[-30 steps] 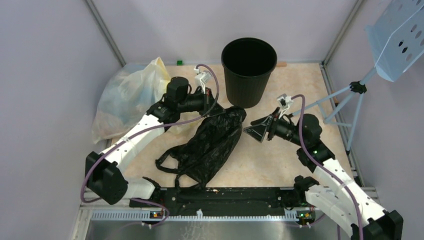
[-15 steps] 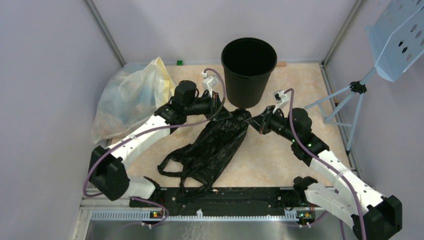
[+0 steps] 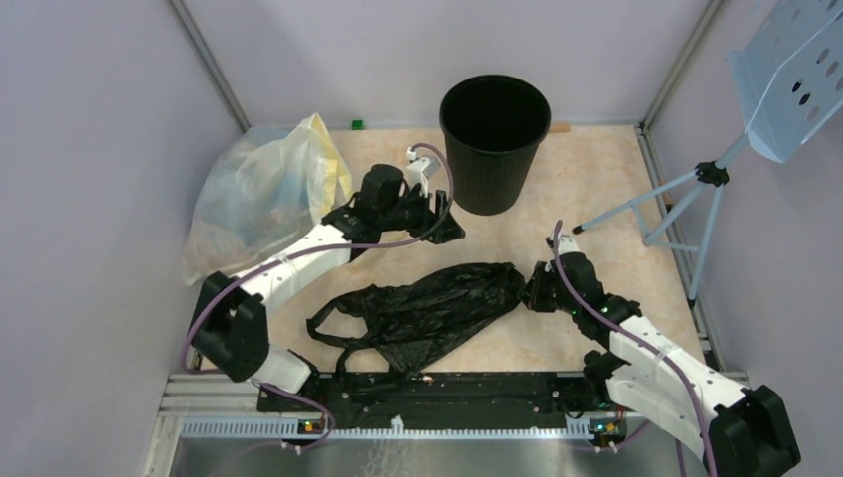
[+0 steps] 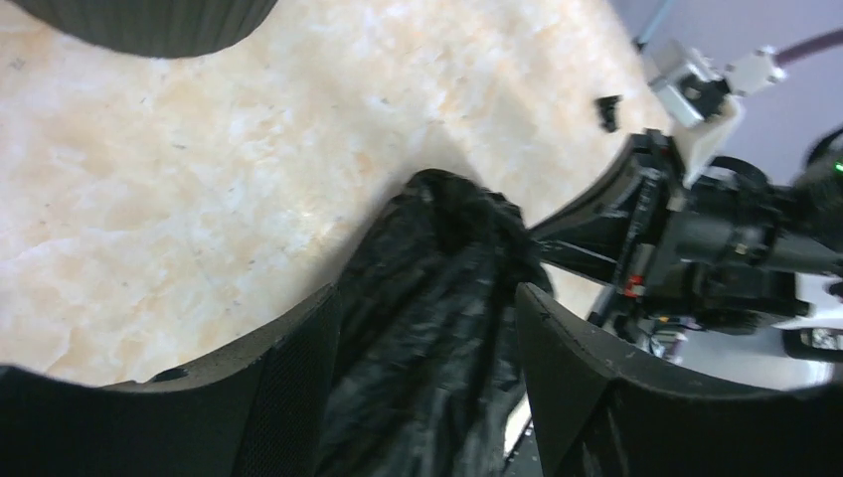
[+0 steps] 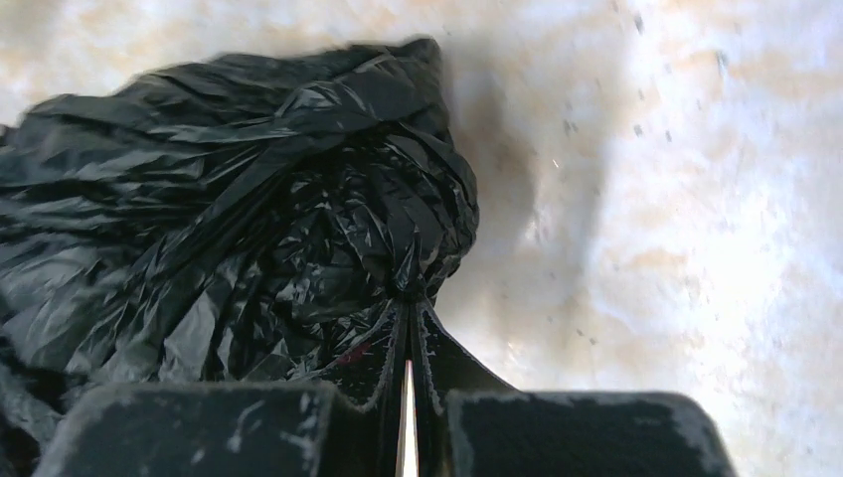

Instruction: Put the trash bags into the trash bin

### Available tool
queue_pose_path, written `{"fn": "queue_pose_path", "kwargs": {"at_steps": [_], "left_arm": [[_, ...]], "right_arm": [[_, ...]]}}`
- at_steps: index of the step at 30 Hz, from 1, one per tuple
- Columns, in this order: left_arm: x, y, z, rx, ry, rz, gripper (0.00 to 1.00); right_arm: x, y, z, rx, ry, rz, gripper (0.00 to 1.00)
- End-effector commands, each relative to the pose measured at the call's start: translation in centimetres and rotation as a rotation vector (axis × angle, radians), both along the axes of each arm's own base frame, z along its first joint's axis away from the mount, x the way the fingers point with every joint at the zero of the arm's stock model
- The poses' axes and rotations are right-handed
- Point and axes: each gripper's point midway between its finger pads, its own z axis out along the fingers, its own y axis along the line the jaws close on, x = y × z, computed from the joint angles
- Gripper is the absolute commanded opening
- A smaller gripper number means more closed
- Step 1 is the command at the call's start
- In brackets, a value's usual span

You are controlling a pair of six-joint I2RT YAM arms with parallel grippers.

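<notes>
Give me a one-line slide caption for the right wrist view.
Right gripper, jaws shut on the bunched end of the black trash bag lying on the pale marbled table.

Black trash bag (image 3: 427, 313) crumpled flat on table; ribbed black trash bin (image 3: 494, 144) upright beyond.

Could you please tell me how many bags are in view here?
2. A black trash bag lies in the middle, one end pinched in the right hand. A filled pale-yellow bag sits at the far left corner. The bin's dark inside could hide more.
</notes>
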Motion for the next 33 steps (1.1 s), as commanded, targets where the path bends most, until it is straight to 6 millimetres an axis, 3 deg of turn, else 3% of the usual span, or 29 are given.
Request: {"fn": "queue_pose_path", "kwargs": {"at_steps": [1, 4, 10, 17, 22, 24, 26, 29, 33], "left_arm": [[1.9, -0.9, -2.8, 0.096, -0.014, 0.014, 0.71], [1.6, -2.6, -4.2, 0.150, -0.030, -0.051, 0.74], [-1.4, -6.8, -6.6, 0.197, -0.013, -0.291, 0.82], [-3.7, -8.4, -8.9, 0.180, 0.072, -0.417, 0.79], [-4.4, -9.0, -10.3, 0.203, 0.099, -0.432, 0.64], [-4.6, -9.2, -10.3, 0.200, 0.107, -0.436, 0.52], [-4.5, -9.2, -10.2, 0.200, 0.102, -0.428, 0.36], [-2.8, -8.2, -9.9, 0.263, 0.066, -0.317, 0.01], [1.0, -4.9, -7.9, 0.309, 0.006, -0.068, 0.00]], "right_arm": [[-0.7, -1.1, -2.0, -0.042, 0.056, -0.051, 0.00], [-0.8, -1.5, -2.5, -0.049, 0.056, -0.068, 0.00], [-0.9, -1.7, -2.5, -0.043, 0.057, -0.090, 0.00], [-0.9, -1.5, -2.3, -0.038, 0.056, -0.080, 0.00], [-0.8, -1.5, -2.2, -0.039, 0.051, -0.081, 0.00], [-0.8, -1.7, -2.2, -0.044, 0.052, -0.087, 0.00], [-0.7, -1.9, -2.2, -0.049, 0.053, -0.099, 0.00], [-0.5, -2.6, -2.2, -0.066, 0.057, -0.150, 0.00], [-0.2, -3.6, -1.9, -0.079, 0.043, -0.218, 0.00]]}}
